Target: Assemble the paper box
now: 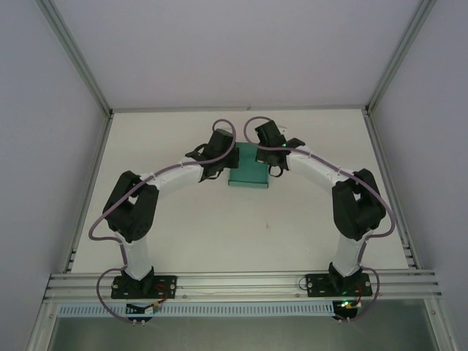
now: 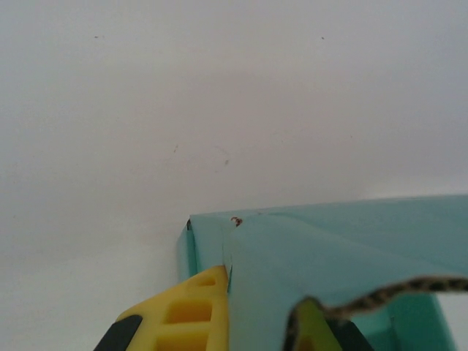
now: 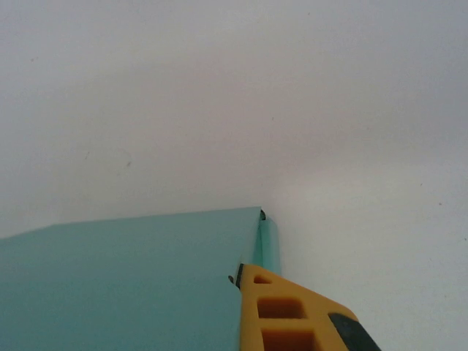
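The paper box (image 1: 248, 175) is teal-green card, folded into a low box on the white table (image 1: 183, 227) at the back centre. My left gripper (image 1: 227, 165) holds its left end and my right gripper (image 1: 272, 165) its right end. In the left wrist view, the left gripper (image 2: 262, 292) is shut on a side wall of the paper box (image 2: 351, 248), with one yellow finger (image 2: 190, 311) outside the corner. In the right wrist view, the right gripper (image 3: 245, 285) is shut on the paper box (image 3: 131, 278); one orange finger (image 3: 281, 314) shows beside the corner flap and the other is hidden under the card.
White walls and aluminium posts (image 1: 387, 80) enclose the table on three sides. A metal rail (image 1: 241, 281) carrying both arm bases runs along the near edge. The box card's bare corrugated edge crosses the lower right of the left wrist view.
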Controlling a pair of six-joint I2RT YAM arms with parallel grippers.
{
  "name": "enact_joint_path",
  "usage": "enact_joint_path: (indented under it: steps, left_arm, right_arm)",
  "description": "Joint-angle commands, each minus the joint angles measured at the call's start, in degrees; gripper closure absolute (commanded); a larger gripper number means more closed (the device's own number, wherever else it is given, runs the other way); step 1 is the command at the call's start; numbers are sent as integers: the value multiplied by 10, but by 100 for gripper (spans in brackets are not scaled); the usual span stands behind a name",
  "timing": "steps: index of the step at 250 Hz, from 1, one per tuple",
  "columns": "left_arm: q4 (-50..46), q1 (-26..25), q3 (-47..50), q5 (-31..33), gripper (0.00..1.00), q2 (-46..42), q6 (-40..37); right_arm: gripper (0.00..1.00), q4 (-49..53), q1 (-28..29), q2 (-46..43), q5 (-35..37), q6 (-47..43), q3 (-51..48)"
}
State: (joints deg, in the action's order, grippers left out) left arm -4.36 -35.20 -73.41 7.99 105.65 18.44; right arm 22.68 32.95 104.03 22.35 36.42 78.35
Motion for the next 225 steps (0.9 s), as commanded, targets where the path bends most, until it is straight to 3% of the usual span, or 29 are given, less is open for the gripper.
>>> enact_joint_path:
  steps: [1, 69, 127, 168, 192, 203, 225]
  left_arm:
    - [8, -23, 48, -50, 100, -28, 3]
    - [63, -25, 127, -75, 99, -61, 17]
    - [37, -25, 128, -83, 83, -100, 12]
    - [-18, -25, 122, -55, 64, -137, 13]
    - [-49, -25, 124, -45, 47, -163, 16]
    - [-63, -25, 126, -43, 33, -177, 21]
    - [-92, -24, 126, -44, 19, -207, 26]
  right_arm:
    - [97, -130, 35, -26, -27, -13, -46]
    - [97, -204, 58, -71, 5, -55, -161]
    - [97, -214, 73, -89, 47, -63, -195]
    - [97, -232, 84, -102, 72, -63, -225]
    - [97, -244, 87, -107, 80, -71, -238]
    - [96, -248, 90, -108, 81, -73, -244]
    - [96, -268, 94, -108, 85, -78, -259]
